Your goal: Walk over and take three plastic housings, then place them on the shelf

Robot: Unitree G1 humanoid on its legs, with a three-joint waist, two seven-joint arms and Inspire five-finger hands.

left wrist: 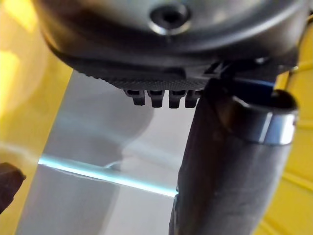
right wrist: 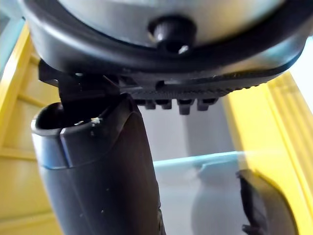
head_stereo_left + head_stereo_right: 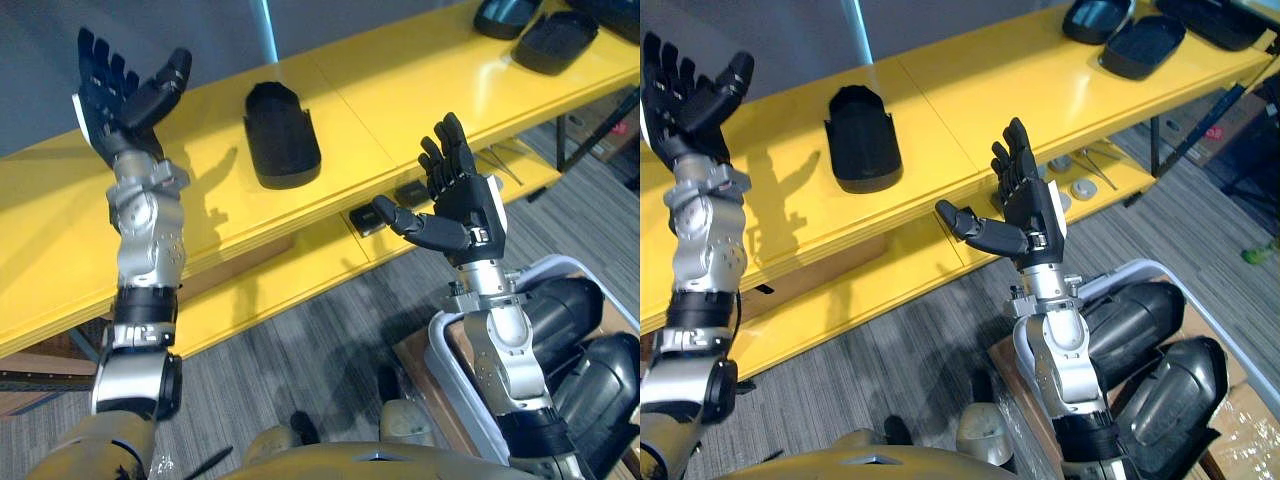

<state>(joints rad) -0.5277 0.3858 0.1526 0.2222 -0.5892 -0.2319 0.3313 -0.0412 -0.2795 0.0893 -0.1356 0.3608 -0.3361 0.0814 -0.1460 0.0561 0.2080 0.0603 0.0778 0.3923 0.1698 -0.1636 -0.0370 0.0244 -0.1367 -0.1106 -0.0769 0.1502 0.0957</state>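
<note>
Left robot hand (image 3: 125, 95) is up high, fingers spread, thumb out, nothing in it. Right robot hand (image 3: 462, 200) is raised too, fingers straight and fanned, thumb jutting sideways, empty as well. So neither one carries a part right now.

Out from the right robot hand, and directly below its forearm, sits the white-rimmed bin (image 3: 452, 375) with the glossy housings (image 3: 570, 310) packed inside, rounded backs up. That looks like the supply, and here is the worry: those shells look smooth and domed, so a shallow grasp could let one slide out on the lift. The arm is also right beside the bin's rim, so a straight drop risks clipping it.

Between the two hands, on the upper level of the yellow shelf (image 3: 400, 90), lies one plastic housing (image 3: 282, 135), hollow side up. Its long axis runs across the shelf's depth, from the back toward the front edge, leaning slightly toward the robot's right as it comes near. The broad rounded end points at the robot and sits close to the front lip. A careless placement beside it could nudge it over that lip, I'd say.

Far along the shelf to the robot's right, the far housings (image 3: 555, 40) lie open side up, well apart from the near one.
</note>
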